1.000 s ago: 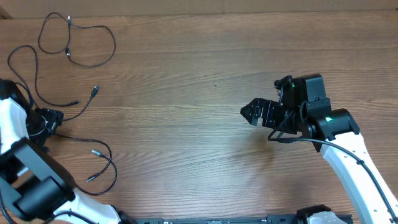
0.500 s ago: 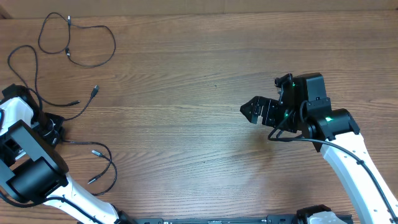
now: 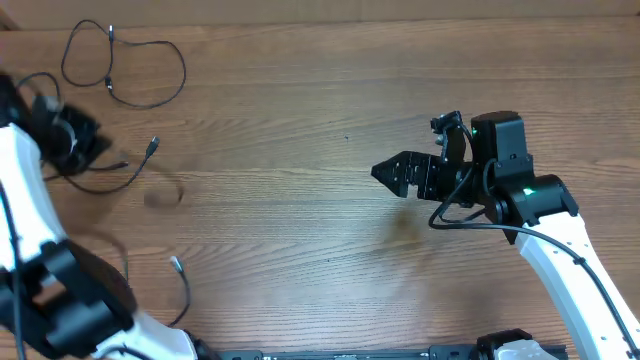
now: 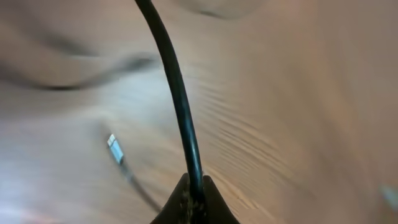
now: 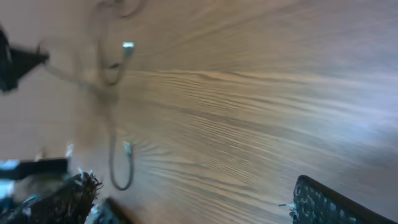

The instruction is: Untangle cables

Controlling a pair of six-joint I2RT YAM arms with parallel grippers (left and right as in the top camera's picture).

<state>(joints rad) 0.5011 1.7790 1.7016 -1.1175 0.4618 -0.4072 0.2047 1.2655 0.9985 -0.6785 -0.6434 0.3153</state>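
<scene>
Counting from overhead, three thin black cables can be made out on the wooden table, all in its left part, though blur there makes the tally uncertain. One cable lies in a loose loop in the far left corner, with two small plug ends along it. A second cable ends in a silver-tipped plug just right of the left gripper, and its cord curves back toward that gripper. A third cable shows a pale plug near the front left, its cord dropping behind the white left arm.

The left arm crosses the front left of the table and hides part of the cables. The right gripper is right of the table's centre, well apart from every cable, with bare wood around it. A thicker black lead loops along the right arm beside a small green light.

The left wrist view shows what the overhead blur hides: the left gripper's tips are pinched together on a black cord, which rises from them up across the frame. A silver plug hangs in the air beyond. Which of the three cables is held cannot be told.

The right wrist view shows the right gripper's fingers spread wide at the lower corners with nothing between them, and blurred cords with two pale plugs far off.
</scene>
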